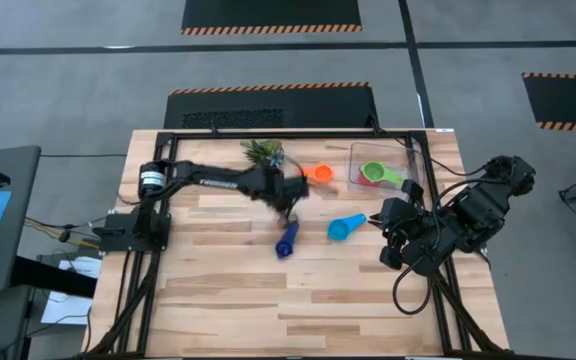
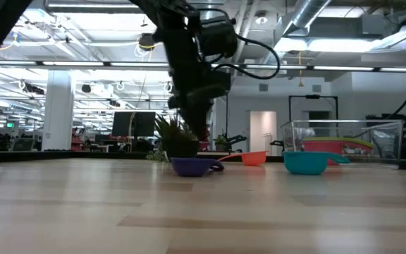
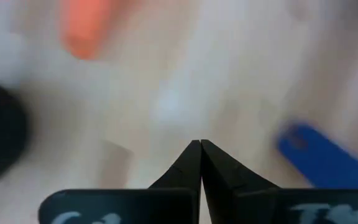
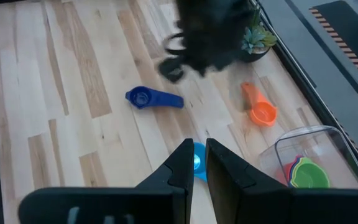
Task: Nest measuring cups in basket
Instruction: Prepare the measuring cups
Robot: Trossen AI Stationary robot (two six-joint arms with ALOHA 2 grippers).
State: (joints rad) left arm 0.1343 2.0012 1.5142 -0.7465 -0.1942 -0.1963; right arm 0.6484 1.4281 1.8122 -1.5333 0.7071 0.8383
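A dark blue measuring cup (image 1: 286, 242) (image 2: 192, 166) lies on the table near the middle. A light blue cup (image 1: 345, 228) (image 4: 198, 163) lies to its right and an orange cup (image 1: 318, 172) (image 4: 261, 111) farther back. The clear basket (image 1: 408, 155) (image 4: 303, 137) at the back right holds a green cup (image 1: 376, 173) stacked over a red one (image 4: 289, 169). My left gripper (image 1: 290, 205) (image 3: 201, 149) is shut and empty, raised above the table between the orange and dark blue cups. My right gripper (image 1: 390, 240) (image 4: 199, 155) hangs high near the basket's front. Its fingers are slightly apart and hold nothing.
A small spiky potted plant (image 1: 263, 152) (image 2: 175, 137) stands at the table's far edge, just behind my left arm. Bare wood spreads over the near half of the table (image 1: 268, 310). The right arm's bulk sits at the table's right edge.
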